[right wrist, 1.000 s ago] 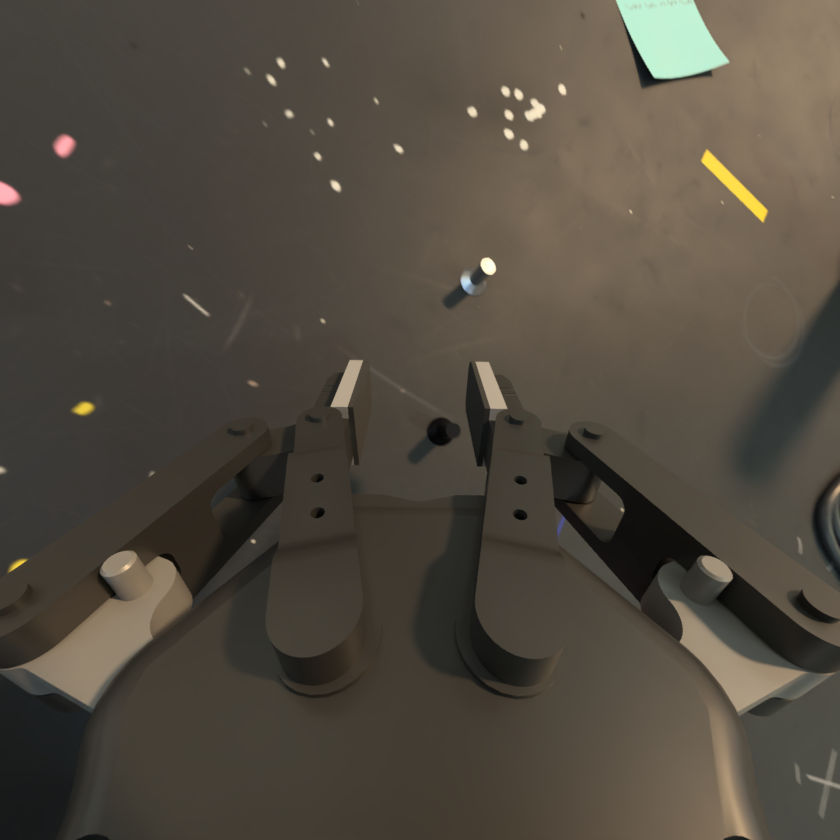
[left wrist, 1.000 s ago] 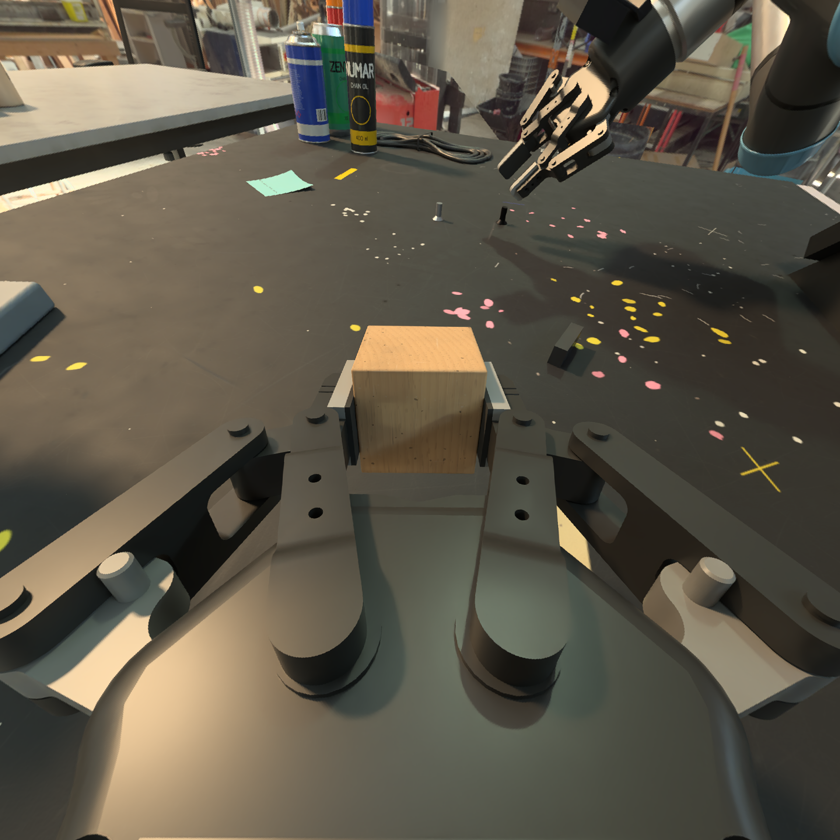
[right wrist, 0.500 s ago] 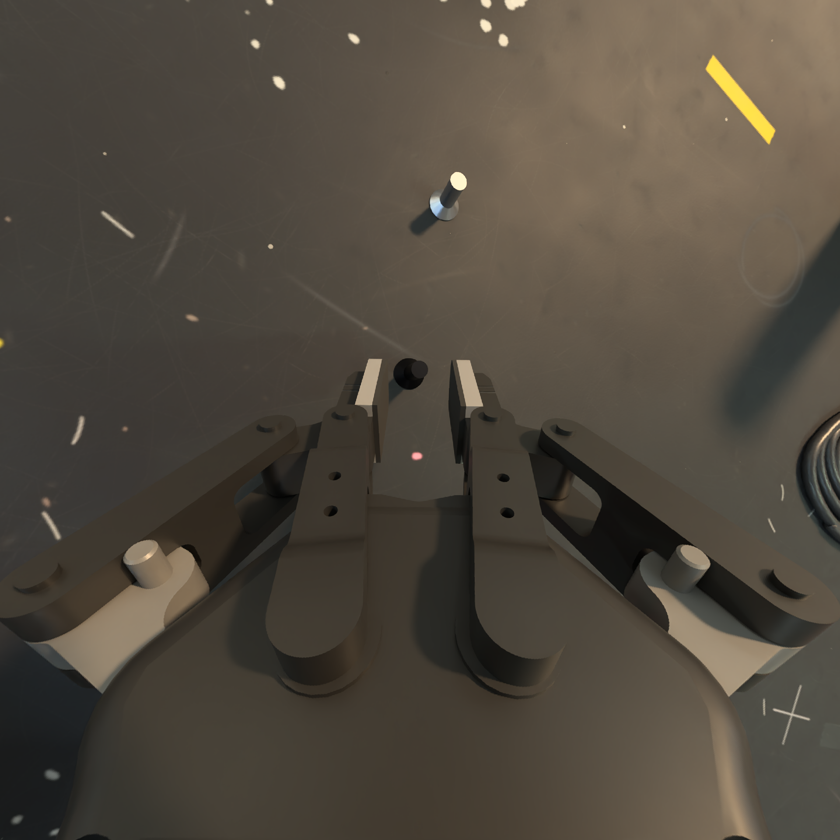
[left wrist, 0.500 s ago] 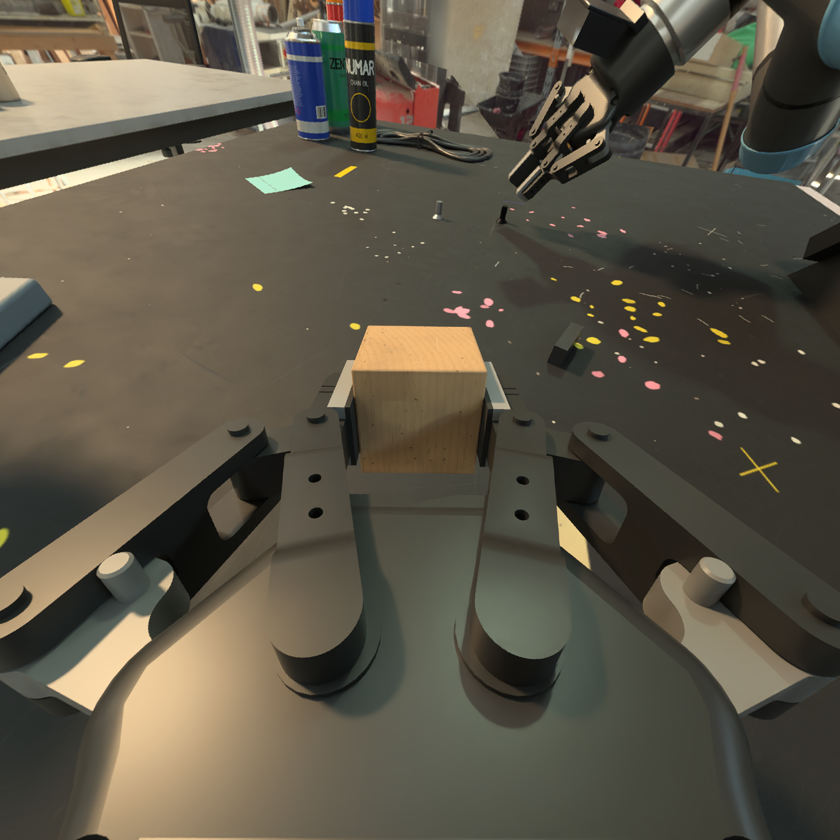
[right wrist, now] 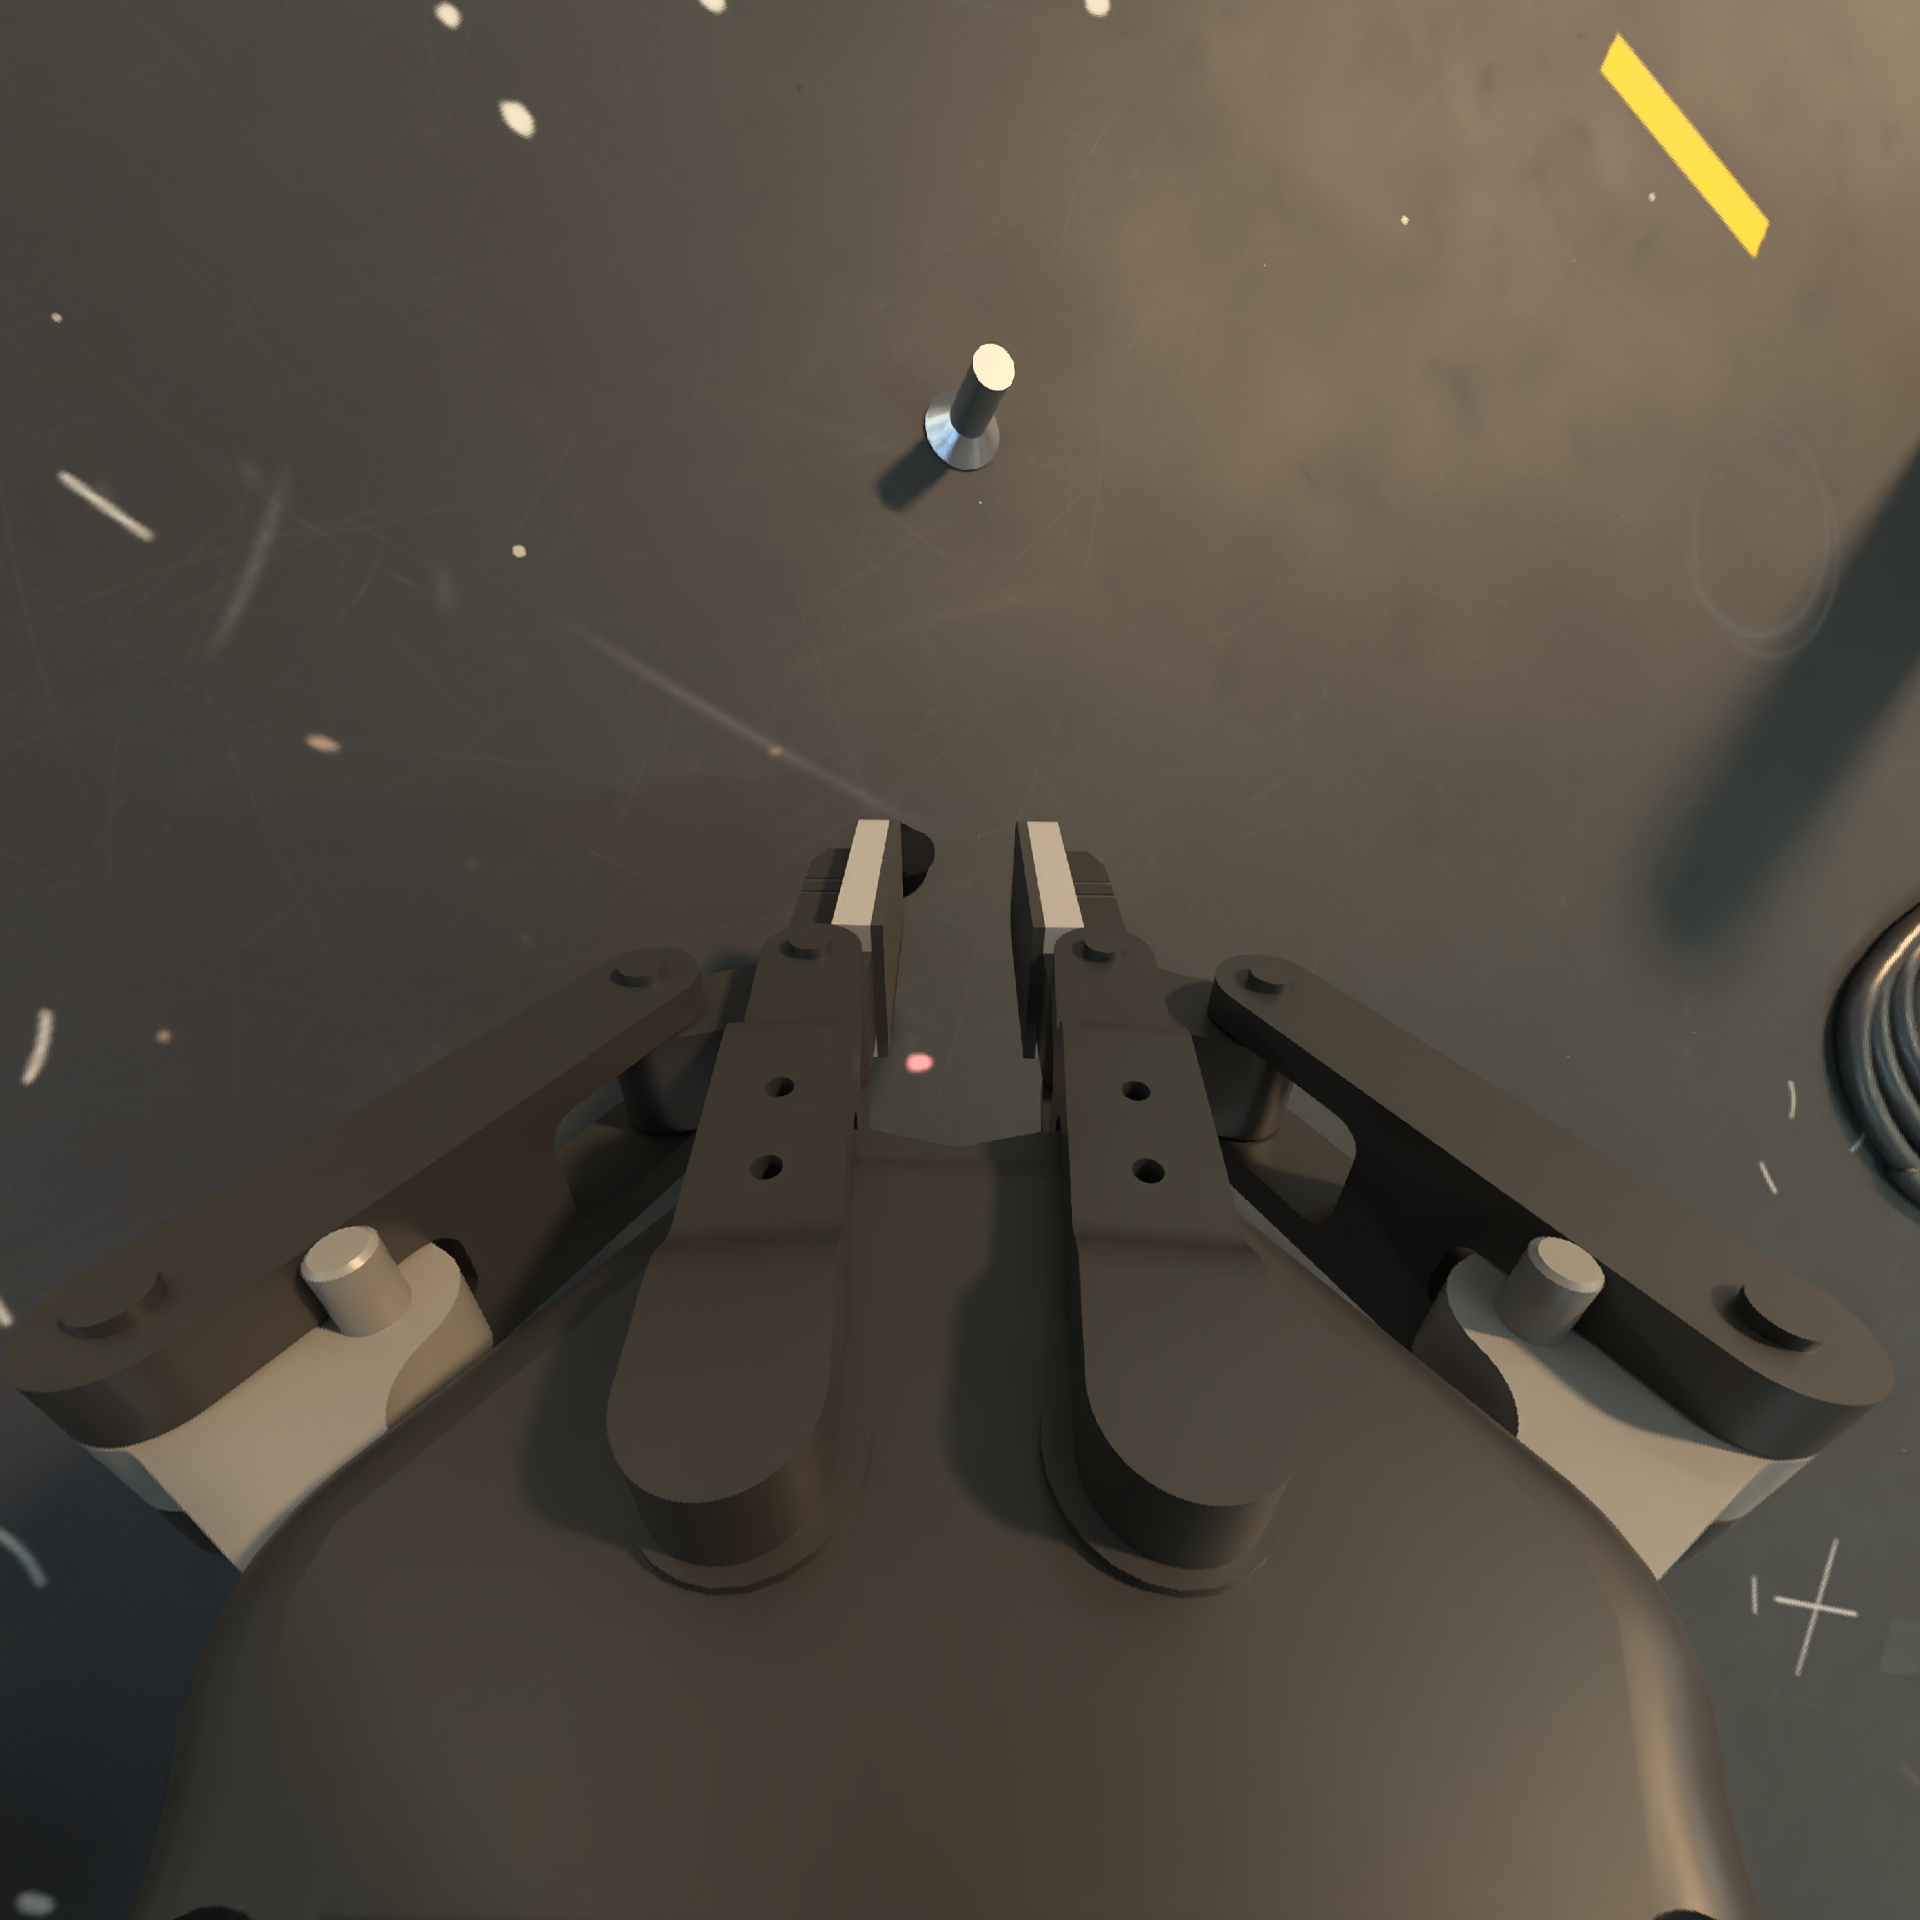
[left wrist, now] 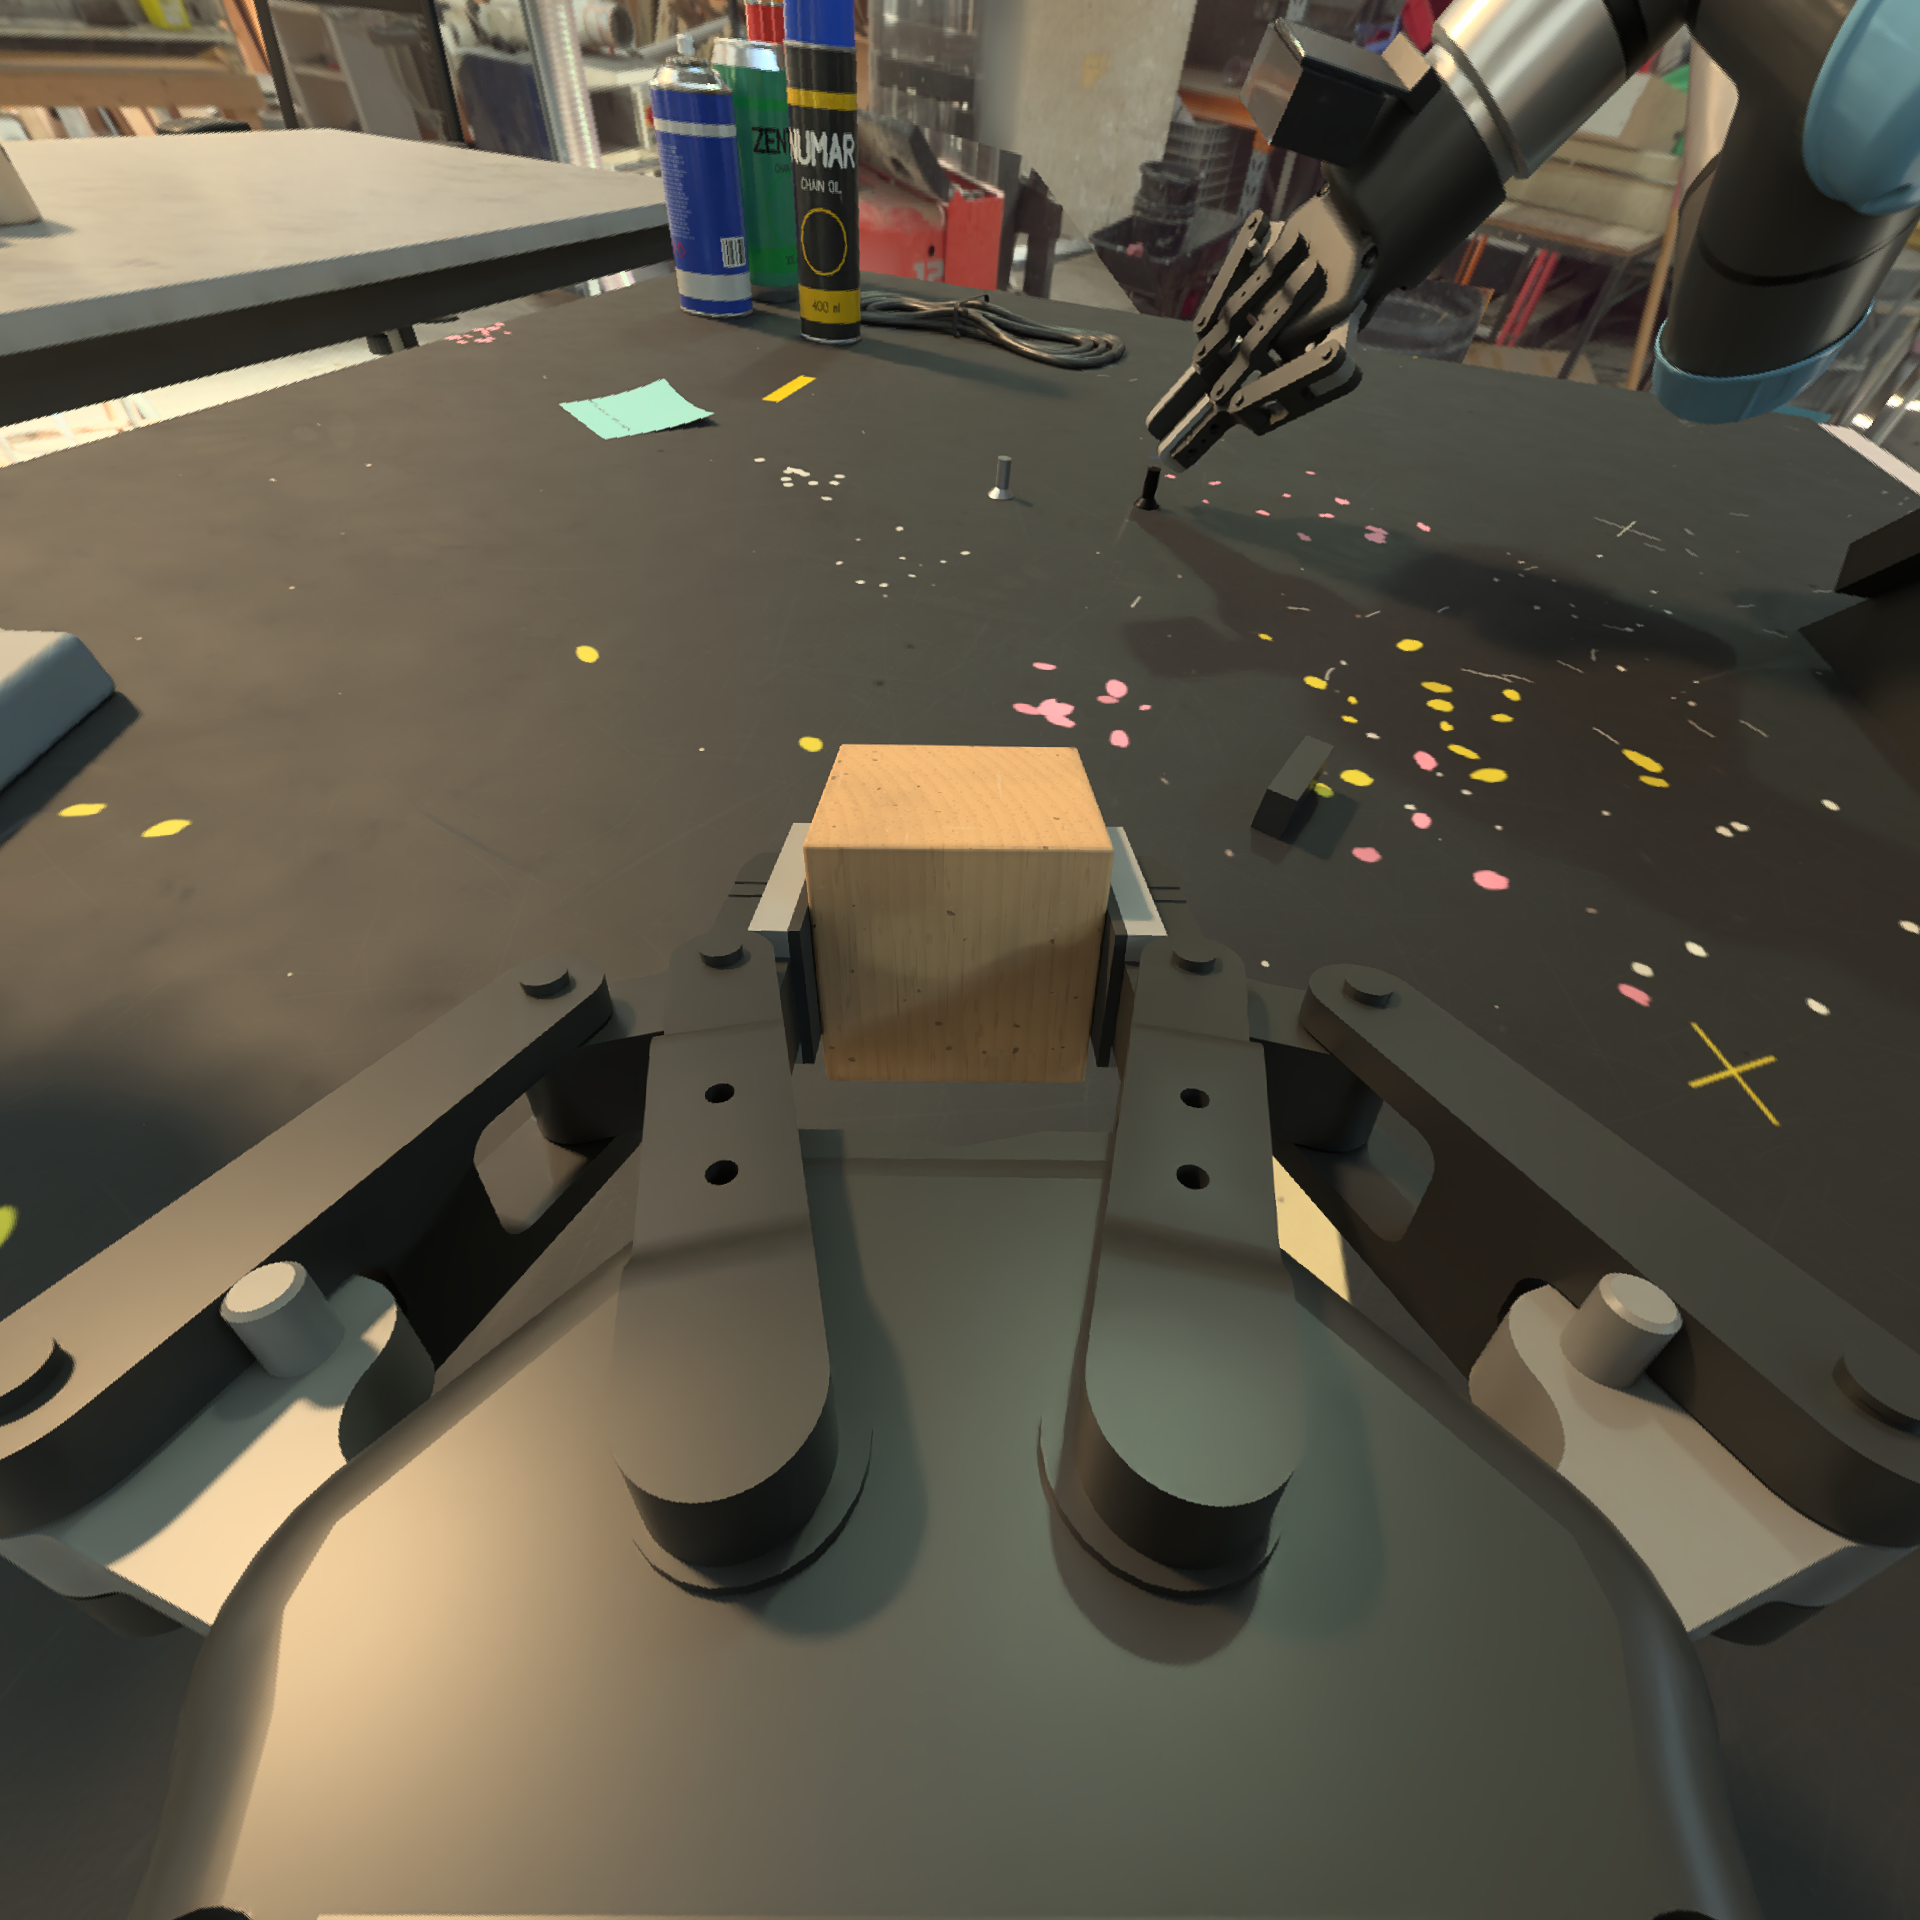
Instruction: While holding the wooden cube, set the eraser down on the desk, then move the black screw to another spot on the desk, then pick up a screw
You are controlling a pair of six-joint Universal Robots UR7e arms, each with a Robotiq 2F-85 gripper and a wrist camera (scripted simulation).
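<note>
My left gripper [left wrist: 956,920] is shut on the wooden cube [left wrist: 956,935] and holds it above the dark desk [left wrist: 416,644]. The black eraser [left wrist: 1291,795] lies on the desk to the cube's right. The black screw [left wrist: 1149,488] stands far ahead, right under my right gripper [left wrist: 1179,449]. In the right wrist view my right gripper [right wrist: 954,862] has a narrow gap with nothing between its pads. The black screw [right wrist: 914,857] sits at the left fingertip [right wrist: 864,873], partly hidden by it. A silver screw [right wrist: 971,410] stands on its head beyond; it also shows in the left wrist view [left wrist: 1001,480].
Spray cans [left wrist: 821,177] and a coiled cable [left wrist: 997,327] stand at the desk's far edge. A green note [left wrist: 634,407] and a yellow strip [right wrist: 1683,145] lie flat. A grey object [left wrist: 42,686] is at the left edge, a dark block [left wrist: 1881,561] at the right.
My right gripper has come down towards the desk and narrowed its fingers; the black screw went from between the fingers to the left fingertip. The left gripper and cube have not moved.
</note>
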